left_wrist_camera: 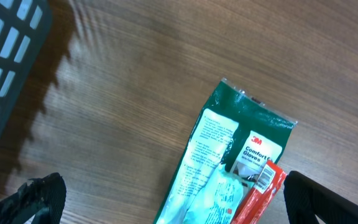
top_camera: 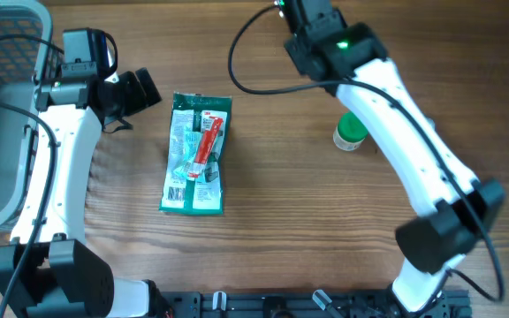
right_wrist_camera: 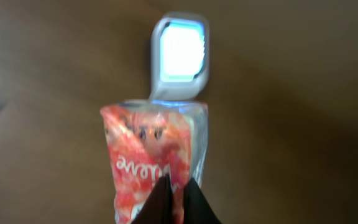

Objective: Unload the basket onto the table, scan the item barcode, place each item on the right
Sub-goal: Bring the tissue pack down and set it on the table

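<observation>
Table: the wooden top [top_camera: 281, 221] carries everything; the work is at its far edge, where my right arm [top_camera: 396, 115] reaches out of the overhead view.
Right gripper: the right gripper [right_wrist_camera: 174, 202] is clamped on the lower end of the red-and-white pouch [right_wrist_camera: 154, 155]. I see this only in the wrist view.
Task item: the pouch hangs upright in that grip, its top edge just under the scanner [right_wrist_camera: 179, 50].
Scanner: a small white unit with a lit window, just beyond the pouch's top in the wrist view.
Step in hand: I judge that I am swiftly carrying the pouch away from the window, to let it go on the table.
Doing it well: I cannot find the barcode, because the print is blurred. When scanning, I should turn the wrist slowly until the code faces the light, hold the film flat and steady, and keep my fingers off the print. The film is soft and shiny, so creases or glare could spoil the read.
Basket: the grey basket [top_camera: 25, 11] sits at the far left corner, well apart from the scanner.
Left gripper: the left gripper [top_camera: 129, 99] is wide open, holds nothing, and hovers just left of the glove pack.
Glove pack: the green glove pack [top_camera: 193, 177] lies flat mid-table with a red packet [top_camera: 206, 146] on top of it.
Bottle: the green-capped bottle [top_camera: 350, 131] stands right beside my right arm's forearm; a careless swing back could knock it over.
Obstruction: nothing stands between the pouch and the window.
</observation>
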`<action>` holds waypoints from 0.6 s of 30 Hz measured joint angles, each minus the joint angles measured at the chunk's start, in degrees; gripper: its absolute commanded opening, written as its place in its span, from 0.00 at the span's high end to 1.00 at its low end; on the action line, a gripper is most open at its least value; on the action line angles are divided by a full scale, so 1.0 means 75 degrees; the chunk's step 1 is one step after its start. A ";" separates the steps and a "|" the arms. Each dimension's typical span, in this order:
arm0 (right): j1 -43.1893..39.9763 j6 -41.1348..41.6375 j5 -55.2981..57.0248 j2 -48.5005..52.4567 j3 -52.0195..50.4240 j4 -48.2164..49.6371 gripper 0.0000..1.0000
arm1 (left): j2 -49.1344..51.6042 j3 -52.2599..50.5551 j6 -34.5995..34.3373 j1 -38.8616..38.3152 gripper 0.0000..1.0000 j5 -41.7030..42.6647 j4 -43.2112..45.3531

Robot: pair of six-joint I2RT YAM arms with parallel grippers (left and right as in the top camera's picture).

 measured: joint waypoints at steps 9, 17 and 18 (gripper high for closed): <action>-0.0146 0.2570 -0.2990 0.0082 -0.1874 -0.2046 0.94 | 0.0000 0.0000 0.0000 0.0000 0.00 0.0000 -0.0017; -0.0146 0.3471 -0.2646 0.0146 -0.4281 -0.0662 0.64 | 0.0000 0.0000 0.0000 0.0000 0.00 0.0000 -0.0020; -0.0149 0.3547 -0.2588 0.0146 -0.4447 -0.0565 0.63 | 0.0000 0.0000 0.0000 0.0000 0.00 -0.0003 -0.0020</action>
